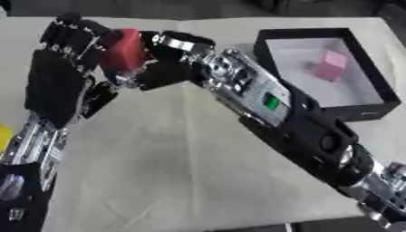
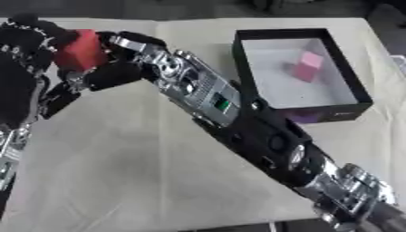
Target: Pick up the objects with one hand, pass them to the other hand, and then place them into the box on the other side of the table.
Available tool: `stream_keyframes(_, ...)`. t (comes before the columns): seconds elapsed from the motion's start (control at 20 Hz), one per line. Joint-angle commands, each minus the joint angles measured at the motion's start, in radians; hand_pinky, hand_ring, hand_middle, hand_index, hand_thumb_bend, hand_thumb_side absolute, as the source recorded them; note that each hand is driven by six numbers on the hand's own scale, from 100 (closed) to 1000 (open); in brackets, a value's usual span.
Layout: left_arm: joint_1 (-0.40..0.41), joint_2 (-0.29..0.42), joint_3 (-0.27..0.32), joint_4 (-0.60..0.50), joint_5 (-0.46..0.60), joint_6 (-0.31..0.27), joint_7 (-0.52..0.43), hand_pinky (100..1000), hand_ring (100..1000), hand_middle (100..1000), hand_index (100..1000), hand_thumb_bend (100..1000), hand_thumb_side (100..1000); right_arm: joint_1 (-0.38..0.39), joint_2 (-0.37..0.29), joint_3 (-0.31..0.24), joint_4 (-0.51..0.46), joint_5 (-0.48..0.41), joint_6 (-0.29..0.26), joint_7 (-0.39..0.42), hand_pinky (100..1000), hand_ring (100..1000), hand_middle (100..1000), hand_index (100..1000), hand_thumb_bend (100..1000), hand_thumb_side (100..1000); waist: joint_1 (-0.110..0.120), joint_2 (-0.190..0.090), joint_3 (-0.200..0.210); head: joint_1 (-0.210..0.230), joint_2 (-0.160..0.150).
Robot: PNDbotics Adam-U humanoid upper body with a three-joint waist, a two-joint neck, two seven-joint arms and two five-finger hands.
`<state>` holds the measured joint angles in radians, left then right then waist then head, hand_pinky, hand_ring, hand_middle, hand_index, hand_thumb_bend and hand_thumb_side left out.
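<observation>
Right now both hands meet at the upper left of the table [image 1: 182, 172]. Right arm [image 1: 269, 102] runs diagonally from the lower right corner up to the left, forearm stretched across the tabletop, right hand [image 1: 171, 59] with fingers curled round the red block [image 1: 123, 50] — pinching it from the right side. Left hand [image 1: 60, 77] stands upright on the left, palm facing the block, fingers bent over toward it, fingertips reaching the block's left edge; whether they actually grip it, cannot tell. Block is held up off the table between the two hands.

Black box [image 1: 373, 86] with a pale floor sits at the upper right, well apart from the hands. One pink block [image 1: 331, 65] lies inside it, tilted, near the middle.

Small green patch on the right forearm — no readable text. No labels or writing legible anywhere. Yellow bit [image 1: 4, 136] at the left edge, shape unclear.
</observation>
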<state>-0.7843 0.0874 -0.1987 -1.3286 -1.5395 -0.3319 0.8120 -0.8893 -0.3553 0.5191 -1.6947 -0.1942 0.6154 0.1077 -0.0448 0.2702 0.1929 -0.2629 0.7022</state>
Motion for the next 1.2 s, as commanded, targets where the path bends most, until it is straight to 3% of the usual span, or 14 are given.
stream_keyframes(0.05, -0.026, -0.006, -0.006, -0.010, -0.011, -0.016, 0.012, 746, 626, 560, 584, 198, 100, -0.025, 0.000, -0.005, -0.012, -0.001, 0.002, 0.002, 958, 945, 928, 1000, 267, 356, 0.003, -0.014, 0.002, -0.002, 0.004)
stream_keyframes(0.15, -0.027, -0.010, -0.011, -0.013, -0.012, -0.028, 0.025, 744, 624, 559, 584, 189, 100, -0.028, 0.004, -0.007, -0.002, 0.001, 0.015, -0.021, 938, 916, 882, 1000, 260, 330, 0.002, -0.013, 0.003, -0.004, 0.003)
stream_keyframes(0.25, -0.027, -0.013, -0.015, -0.014, -0.012, -0.040, 0.040, 741, 623, 559, 599, 226, 100, -0.029, 0.010, -0.011, 0.016, -0.009, 0.046, -0.069, 916, 855, 694, 904, 102, 289, 0.002, -0.012, 0.005, -0.006, 0.004)
stream_keyframes(0.3, -0.027, -0.014, -0.016, -0.013, -0.013, -0.043, 0.046, 741, 623, 560, 609, 296, 100, -0.029, 0.012, -0.012, 0.023, -0.023, 0.063, -0.098, 910, 814, 602, 836, 100, 320, 0.002, -0.012, 0.005, -0.007, 0.003)
stream_keyframes(0.4, -0.026, -0.015, -0.016, -0.010, -0.011, -0.047, 0.053, 740, 623, 562, 625, 429, 100, -0.028, 0.016, -0.014, 0.026, -0.068, 0.078, -0.151, 901, 760, 503, 759, 100, 337, 0.001, -0.012, 0.005, -0.007, 0.002)
stream_keyframes(0.55, -0.025, -0.014, -0.018, -0.010, -0.004, -0.053, 0.067, 752, 639, 580, 667, 680, 100, -0.021, 0.001, -0.011, 0.010, -0.152, 0.075, -0.212, 889, 710, 396, 701, 100, 211, 0.001, -0.013, 0.006, -0.007, 0.002)
stream_keyframes(0.7, -0.022, -0.013, -0.015, -0.005, 0.000, -0.041, 0.078, 761, 670, 613, 736, 805, 100, -0.012, -0.019, -0.006, -0.021, -0.218, 0.075, -0.244, 883, 683, 365, 678, 100, 148, 0.001, -0.014, 0.006, -0.007, 0.002)
stream_keyframes(0.8, -0.019, -0.011, -0.010, 0.003, -0.003, -0.018, 0.067, 800, 747, 711, 874, 892, 145, -0.010, -0.027, -0.008, -0.035, -0.242, 0.075, -0.250, 880, 674, 360, 672, 100, 126, 0.000, -0.015, 0.005, -0.007, 0.002)
stream_keyframes(0.85, -0.016, -0.011, -0.005, 0.010, -0.004, 0.001, 0.053, 821, 773, 742, 904, 911, 127, -0.009, -0.030, -0.010, -0.040, -0.247, 0.076, -0.249, 880, 672, 361, 672, 100, 119, 0.000, -0.015, 0.004, -0.007, 0.001)
stream_keyframes(0.9, -0.014, -0.012, 0.001, 0.018, 0.002, 0.024, 0.033, 826, 778, 748, 912, 912, 202, -0.008, -0.033, -0.012, -0.046, -0.250, 0.077, -0.247, 880, 671, 361, 672, 100, 116, 0.000, -0.016, 0.003, -0.007, 0.001)
stream_keyframes(1.1, -0.008, -0.007, 0.020, 0.032, 0.037, 0.094, -0.038, 838, 788, 760, 923, 915, 219, 0.000, -0.044, -0.028, -0.068, -0.249, 0.081, -0.241, 884, 672, 365, 671, 100, 100, 0.000, -0.018, -0.004, -0.005, 0.001)
stream_keyframes(1.15, -0.007, -0.004, 0.025, 0.032, 0.048, 0.105, -0.052, 837, 786, 757, 921, 911, 219, 0.002, -0.049, -0.033, -0.075, -0.248, 0.083, -0.240, 886, 674, 368, 673, 100, 173, 0.001, -0.019, -0.006, -0.005, 0.002)
stream_keyframes(1.2, -0.004, 0.000, 0.030, 0.032, 0.060, 0.114, -0.063, 836, 785, 756, 920, 889, 221, 0.005, -0.056, -0.039, -0.083, -0.247, 0.084, -0.240, 886, 673, 368, 673, 100, 100, 0.001, -0.020, -0.008, -0.006, 0.003)
